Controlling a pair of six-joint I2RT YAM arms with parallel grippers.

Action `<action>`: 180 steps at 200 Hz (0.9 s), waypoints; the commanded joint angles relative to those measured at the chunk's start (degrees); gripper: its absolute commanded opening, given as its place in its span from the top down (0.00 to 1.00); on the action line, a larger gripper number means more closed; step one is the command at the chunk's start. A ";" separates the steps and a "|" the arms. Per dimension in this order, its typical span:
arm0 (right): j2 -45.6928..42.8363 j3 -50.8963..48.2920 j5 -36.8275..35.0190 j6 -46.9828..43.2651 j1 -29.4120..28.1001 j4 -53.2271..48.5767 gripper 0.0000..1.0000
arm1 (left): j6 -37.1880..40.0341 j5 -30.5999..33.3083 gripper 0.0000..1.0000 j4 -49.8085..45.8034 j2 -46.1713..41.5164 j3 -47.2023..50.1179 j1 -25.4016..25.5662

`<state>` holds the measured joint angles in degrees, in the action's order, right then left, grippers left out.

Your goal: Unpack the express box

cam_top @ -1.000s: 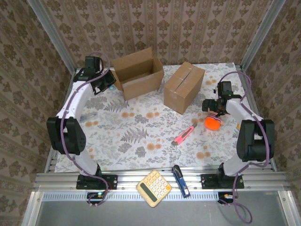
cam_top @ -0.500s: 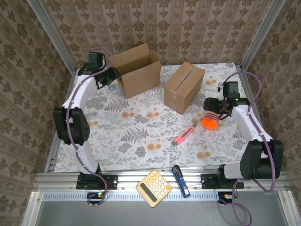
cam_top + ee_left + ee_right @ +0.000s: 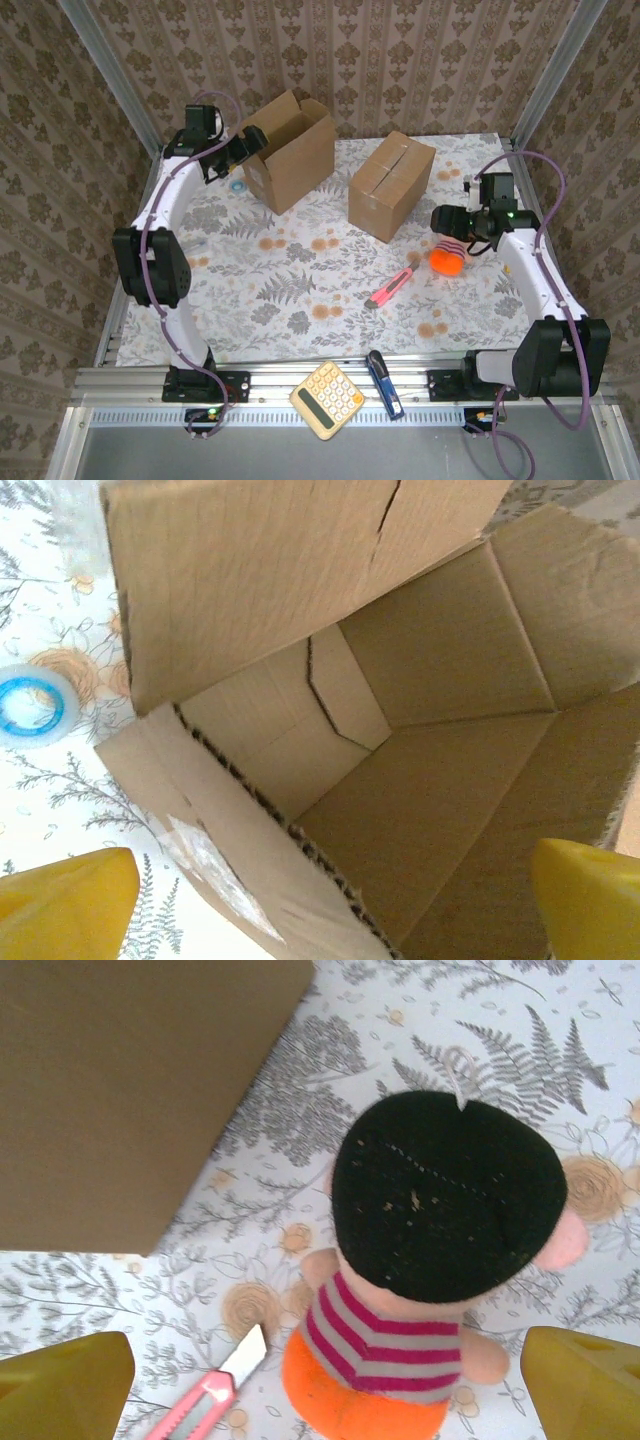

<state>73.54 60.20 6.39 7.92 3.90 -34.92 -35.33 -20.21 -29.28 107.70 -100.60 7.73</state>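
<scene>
The open express box [image 3: 288, 150] stands tilted at the back left, its mouth turned to my left gripper [image 3: 243, 146]. In the left wrist view the brown inside of the express box [image 3: 420, 780] shows nothing in it. My left gripper [image 3: 330, 925] is open, its yellow fingertips [image 3: 65, 910] on either side of the box's near wall edge. At the right, a doll [image 3: 450, 256] with black hair, a striped shirt and orange trousers lies on the table. My right gripper [image 3: 452, 222] hangs open just above the doll [image 3: 440, 1260], not touching it.
A second, closed cardboard box [image 3: 392, 185] stands mid-table. A pink utility knife [image 3: 390, 288] lies left of the doll. A tape roll [image 3: 237, 186] with a blue core sits beside the open box. A calculator [image 3: 327, 400] and a blue tool [image 3: 384, 383] rest on the front rail.
My left gripper has gone from shut to open at the box's left wall. The box has turned a little. My right arm has risen higher above the doll.
</scene>
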 commanded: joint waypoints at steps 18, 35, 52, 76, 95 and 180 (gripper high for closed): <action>1.64 5.99 8.56 1.61 -0.03 6.89 0.00 | 7.69 -3.41 0.00 2.84 -10.52 1.62 2.20; 4.65 9.09 10.33 2.07 -0.04 9.79 0.00 | 12.17 -2.13 0.00 -0.61 -13.78 1.94 5.05; 9.75 13.37 11.15 2.60 -0.01 12.04 0.00 | 16.19 -1.07 0.00 -3.09 -16.44 2.56 8.50; 17.20 20.88 10.89 3.30 -0.03 14.16 0.00 | 18.77 -1.78 0.00 -5.04 -17.65 3.08 12.26; 23.62 27.70 10.06 3.50 -0.03 14.48 0.00 | 18.90 -2.53 0.00 -4.21 -17.05 3.86 14.86; 50.04 55.06 19.45 4.96 -0.12 6.50 0.01 | 16.79 -1.47 0.03 0.22 -9.92 4.00 22.91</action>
<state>118.93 109.89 20.12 11.22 3.90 -23.92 -18.96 -22.06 -30.68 97.49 -96.62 29.17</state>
